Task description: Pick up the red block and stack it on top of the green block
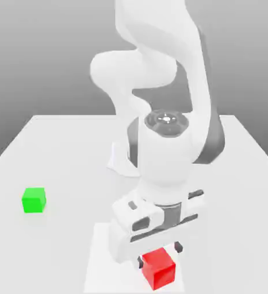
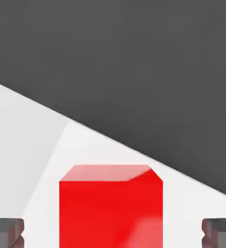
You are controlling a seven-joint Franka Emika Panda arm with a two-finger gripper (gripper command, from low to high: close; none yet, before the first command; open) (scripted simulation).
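while the green block [image 1: 33, 200] is resting on the pale table [image 1: 61, 155] toward the exterior view's left, nothing is sitting on its upper face, so it is offering a free seat for the red one. farther right, a white patch [image 1: 98, 267] is marking the near part of the table. right of that patch's middle, the gripper [image 1: 159, 255] is pointing downward with its jaws standing wide open, and it is holding nothing. the red block [image 1: 158, 269] is lying at the fingertips, well apart from the green block.

the relation governing the coming move is showing in the hand view: the red block is lying between the two fingers, with a gap on either side, and its side faces are running nearly square to the closing direction. little or no turning of the wrist is therefore seeming necessary. how far the fingers are reaching down beside the block is remaining hard to judge; a short descent is probably being called for before closing. a grip taken too high is risking a slip or a tilt during lifting.
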